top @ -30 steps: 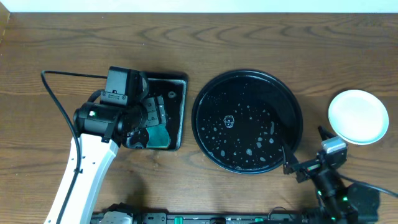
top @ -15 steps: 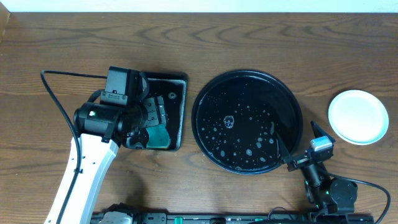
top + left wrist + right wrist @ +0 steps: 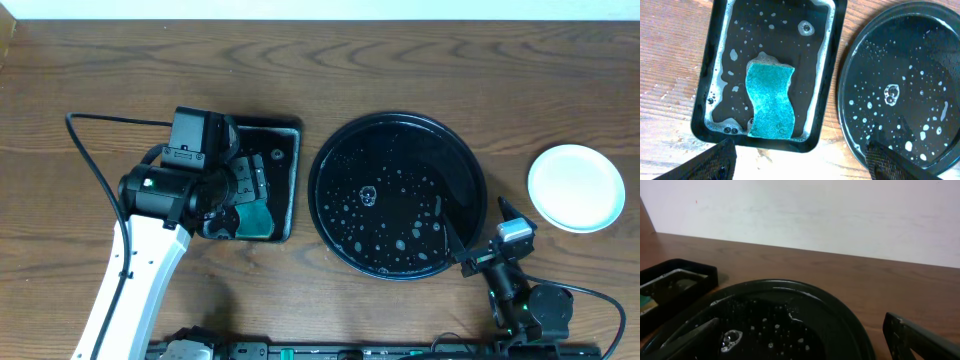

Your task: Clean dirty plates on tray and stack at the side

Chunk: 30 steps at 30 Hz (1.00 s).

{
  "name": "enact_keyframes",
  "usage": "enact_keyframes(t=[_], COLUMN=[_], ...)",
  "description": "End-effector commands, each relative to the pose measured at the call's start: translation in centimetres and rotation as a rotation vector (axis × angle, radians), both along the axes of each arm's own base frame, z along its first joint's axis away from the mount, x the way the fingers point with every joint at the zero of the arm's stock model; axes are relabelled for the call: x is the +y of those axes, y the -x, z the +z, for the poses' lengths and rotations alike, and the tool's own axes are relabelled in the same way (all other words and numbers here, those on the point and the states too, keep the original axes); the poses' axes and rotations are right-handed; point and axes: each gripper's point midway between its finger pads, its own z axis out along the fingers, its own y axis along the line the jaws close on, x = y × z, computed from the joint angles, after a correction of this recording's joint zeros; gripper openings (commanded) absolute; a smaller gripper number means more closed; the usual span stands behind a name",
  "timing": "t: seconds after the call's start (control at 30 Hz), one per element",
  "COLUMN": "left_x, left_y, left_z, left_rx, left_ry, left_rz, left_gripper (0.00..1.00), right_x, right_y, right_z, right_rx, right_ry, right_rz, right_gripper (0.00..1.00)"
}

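Observation:
The large round black tray (image 3: 470, 170) lies mid-table, wet with soap bubbles, and no plate is on it. It also shows in the left wrist view (image 3: 940, 30) and the right wrist view (image 3: 840, 315). A pale white plate (image 3: 576, 187) sits on the table to the tray's right; I cannot tell whether others lie under it. My right gripper (image 3: 480, 230) is open and empty at the tray's front right rim (image 3: 805, 347). My left gripper (image 3: 800, 165) is wide open and empty, above the near edge of the rectangular tray.
A smaller rectangular black tray (image 3: 292, 160) stands left of the round one, holding soapy water and a teal sponge (image 3: 770, 100). My left arm (image 3: 150, 250) covers much of it from above. A black cable (image 3: 95, 165) loops at the left.
My right gripper has come down and moved slightly left and turned to the round tray's rim. The left arm has not moved.

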Motion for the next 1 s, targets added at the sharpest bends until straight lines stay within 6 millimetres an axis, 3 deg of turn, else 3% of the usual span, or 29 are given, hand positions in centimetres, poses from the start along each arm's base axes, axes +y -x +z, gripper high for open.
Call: enact_keyframes(t=[0.0,0.27,0.33,0.47,0.63,0.73,0.97], left_x=[0.1,0.2,0.5,3.1,5.2,6.4,6.7], left_y=[-0.1,0.3,1.0,2.4,3.5,4.2,5.5], left_z=[0.2,1.0,2.6,5.9,8.4,8.3,5.4], left_rx=[-0.006,-0.039,-0.104,-0.274,-0.541,-0.698,-0.895], left_ry=[-0.005,0.000,-0.003,-0.053,-0.011,0.006,0.032], left_rz=[-0.005,-0.004,0.000,0.077,0.167,0.216,0.226], left_gripper=[0.83,0.83,0.83,0.83,0.83,0.83,0.83], right_x=[0.0,0.0,0.0,0.0,0.0,0.0,0.0], right_y=[0.0,0.0,0.0,0.0,0.0,0.0,0.0], right_z=[-0.1,-0.1,-0.1,-0.1,-0.1,-0.1,-0.1], right_rx=[0.000,0.000,0.000,0.000,0.000,0.000,0.000], right_ry=[0.007,0.007,0.007,0.007,0.007,0.007,0.007], right_rz=[-0.003,-0.003,-0.003,-0.003,-0.003,-0.003,-0.003], right_gripper=[0.99,0.99,0.99,0.99,0.99,0.99,0.99])
